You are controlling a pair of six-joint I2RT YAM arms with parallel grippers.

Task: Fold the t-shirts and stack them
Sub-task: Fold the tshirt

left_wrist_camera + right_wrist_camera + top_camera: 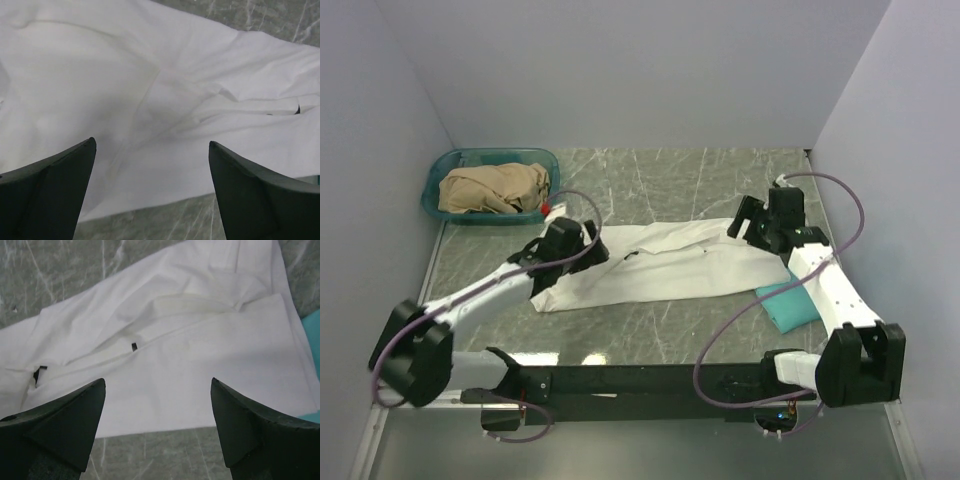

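top external: white t-shirt (670,268) lies folded lengthwise

I see the white t-shirt (665,265) lying flat, folded into a long, wrinkled band across the middle. The teal-green t-shirt (790,305) sits folded small just beside its right end.

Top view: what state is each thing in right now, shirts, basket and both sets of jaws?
white t-shirt: folded into a long strip, flat on the table, not held.
teal t-shirt: folded, by the white one's right end.
basket: holds crumpled tan cloth.
left arm: jaws open, over the white t-shirt.
right arm: jaws open, over the white t-shirt.
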